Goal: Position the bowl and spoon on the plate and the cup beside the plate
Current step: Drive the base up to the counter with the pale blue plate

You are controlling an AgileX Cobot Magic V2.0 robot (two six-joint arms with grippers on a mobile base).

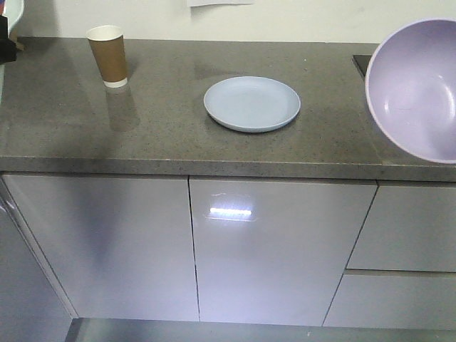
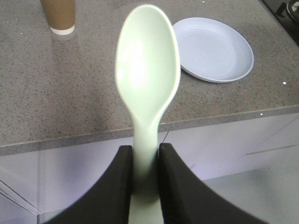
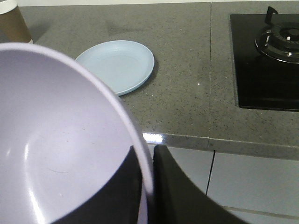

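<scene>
Wrist-mounted views: left gripper is pinching the spoon by its handle, right gripper is clamping the bowl by its rim, both seemingly held aloft for setting onto the bare plate.

Nothing to read anywhere here. The cup is plain brown and white. The plate, bowl and spoon are unmarked plastic. The white sheet on the wall is cut off at the frame edge and illegible.
</scene>
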